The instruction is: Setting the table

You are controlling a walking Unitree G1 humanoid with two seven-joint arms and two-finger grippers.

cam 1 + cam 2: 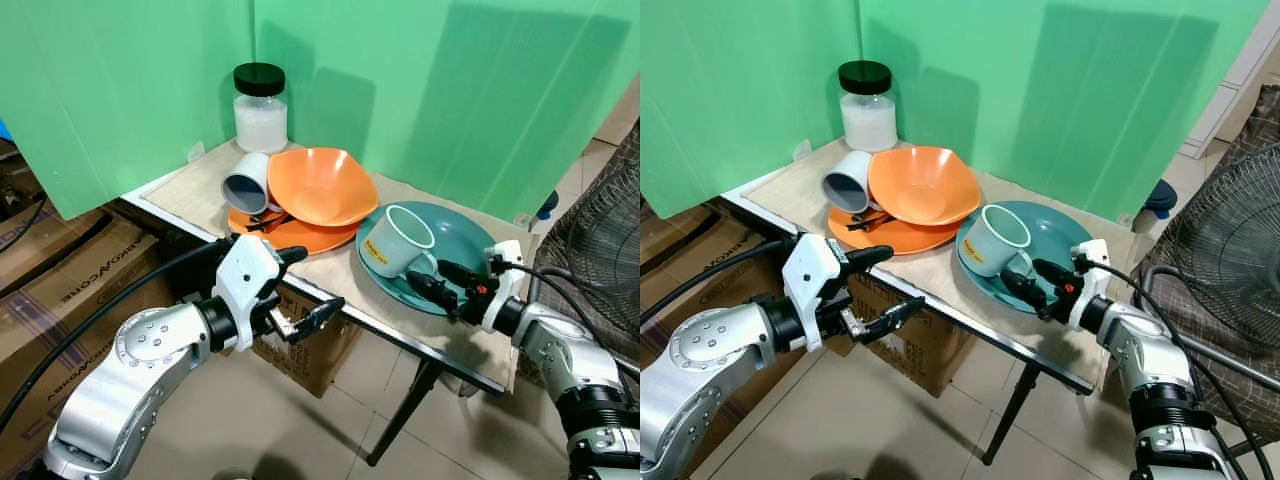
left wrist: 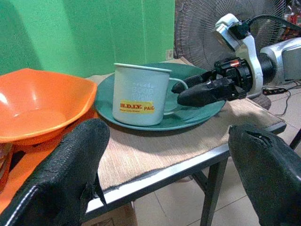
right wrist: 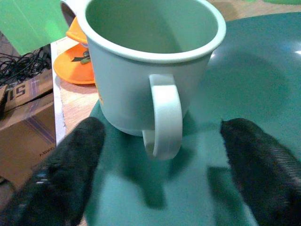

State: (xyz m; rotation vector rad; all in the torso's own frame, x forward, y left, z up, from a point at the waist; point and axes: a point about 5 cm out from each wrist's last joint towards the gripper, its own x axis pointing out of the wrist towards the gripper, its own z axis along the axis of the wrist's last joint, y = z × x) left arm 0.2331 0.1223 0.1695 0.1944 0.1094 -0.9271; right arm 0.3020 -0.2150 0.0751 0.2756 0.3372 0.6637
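A pale green mug (image 1: 398, 240) with a yellow label stands on a teal plate (image 1: 470, 235) at the table's near right corner. My right gripper (image 1: 432, 277) is open, level with the plate. Its fingers (image 3: 66, 174) stand either side of the mug's handle (image 3: 164, 117) without touching it. An orange bowl (image 1: 320, 185) rests on an orange plate (image 1: 300, 237), and a white cup (image 1: 247, 183) lies on its side against the bowl. My left gripper (image 1: 315, 285) is open at the table's front edge, below the orange plate, holding nothing.
A jar (image 1: 260, 108) with a black lid stands at the back corner of the table (image 1: 200, 190). Green screens wall the table's back. Cardboard boxes (image 1: 70, 280) sit on the floor to the left and a fan (image 1: 600, 240) stands to the right.
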